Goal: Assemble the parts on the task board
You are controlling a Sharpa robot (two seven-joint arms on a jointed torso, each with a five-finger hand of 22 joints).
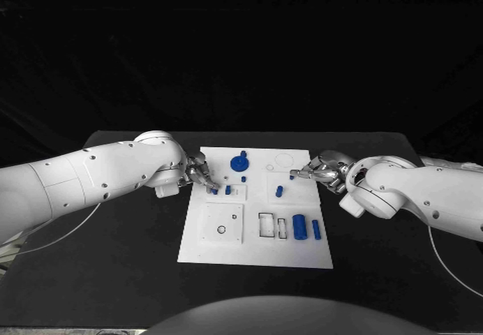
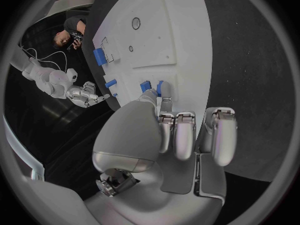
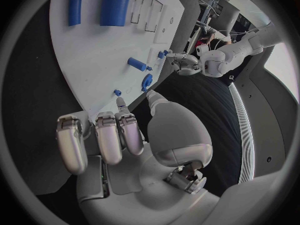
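Board [image 1: 257, 251] square in the middle of the black counter [image 1: 121, 265], both arms closing in from either side at its far half.

Left robot hand [image 1: 199, 173] down low at the board's left edge, one fingertip [image 2: 164, 101] stretched out onto a short blue peg [image 2: 160, 88], a second small blue block [image 2: 145, 86] just beside it. Remaining fingers tucked back, probably to keep the view and the neighbouring block clear. Touching for certain; pinched or merely pressed, cannot tell from here.

Right robot hand [image 1: 320, 169] over on the opposite edge, nearly shut and carrying nothing: forefinger and thumb extended and slightly apart, other fingers curled in. Forefinger tip close to a tiny blue stub [image 3: 117, 92] on the board, not on it. Looks like a hand lining up its own pick, or waiting its turn.

Parts spread across the white plate: blue gear-like knob [image 1: 239, 164] standing near the far edge between the two hands, another short peg [image 1: 279, 190] lying further in. Thick blue cylinder [image 1: 299, 227] and thin blue cylinder [image 1: 316, 229] lying side by side towards the near right, just beside two empty rectangular slots [image 1: 266, 225]. Slots unfilled, so plenty of assembly ahead by the look of it. Likely next: a firm pinch on that left-side peg.
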